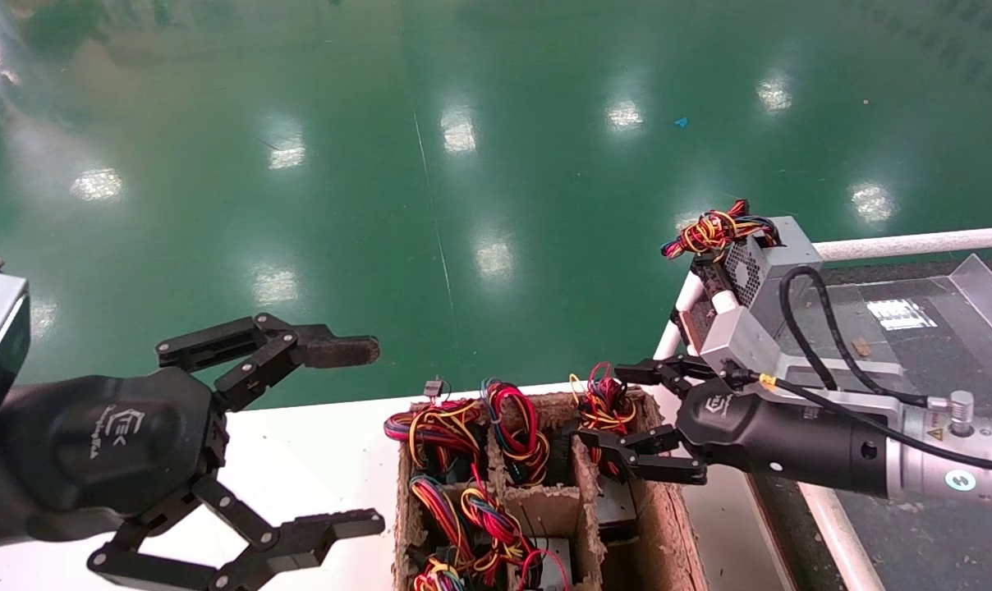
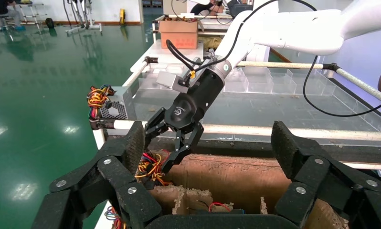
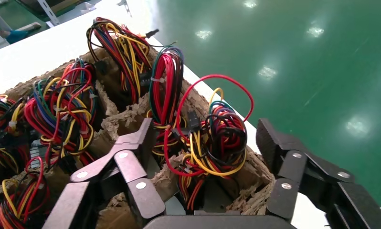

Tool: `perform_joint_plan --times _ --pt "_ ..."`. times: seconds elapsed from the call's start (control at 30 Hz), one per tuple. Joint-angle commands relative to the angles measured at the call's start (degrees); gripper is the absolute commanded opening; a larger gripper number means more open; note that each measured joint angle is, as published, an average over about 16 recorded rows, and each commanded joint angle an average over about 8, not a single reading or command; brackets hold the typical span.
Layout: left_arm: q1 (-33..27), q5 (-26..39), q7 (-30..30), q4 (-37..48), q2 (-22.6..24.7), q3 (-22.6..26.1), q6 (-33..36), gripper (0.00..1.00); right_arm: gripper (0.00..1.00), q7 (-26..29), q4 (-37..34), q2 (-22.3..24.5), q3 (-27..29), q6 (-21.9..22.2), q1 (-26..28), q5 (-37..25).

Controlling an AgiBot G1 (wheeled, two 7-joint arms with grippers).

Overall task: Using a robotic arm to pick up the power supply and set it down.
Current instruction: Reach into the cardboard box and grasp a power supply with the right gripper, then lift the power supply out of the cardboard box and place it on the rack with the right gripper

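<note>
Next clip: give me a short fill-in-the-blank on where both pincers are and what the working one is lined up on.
1. The right pincer hangs with its jaws ____ over a corner cell of the cardboard box.
2. Between its fingers in the right wrist view lies a bundle of ____.
3. The left pincer is held over the ____ table, beside the box.

Missing words: open; wires; white

A white logo marks each end effector body, left [image 1: 332, 443] and right [image 1: 607, 414], its lettering unreadable.
</note>
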Motion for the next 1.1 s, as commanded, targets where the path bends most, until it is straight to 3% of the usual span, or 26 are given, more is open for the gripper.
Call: perform_joint_plan --times 0.03,0.6,0.9,1.1 --pt "0.0 0.0 0.0 0.0 0.0 0.0 0.0 1.00 0.00 -0.3 -0.5 -0.2 -0.2 0.0 -0.1 -0.3" --pt "0.0 -0.1 0.0 0.0 0.0 0.1 0.0 1.00 0.00 -3.3 -2.1 -1.5 -0.1 0.4 -1.0 -0.1" --pt "0.0 -0.1 0.1 0.0 0.0 0.1 -0.1 1.00 0.00 -3.7 1.9 0.4 1.6 1.0 -3.2 2.2" --pt "0.0 -0.1 0.1 0.0 -0.1 0.1 -0.1 1.00 0.00 -3.8 8.5 4.5 4.9 2.1 -4.9 5.5"
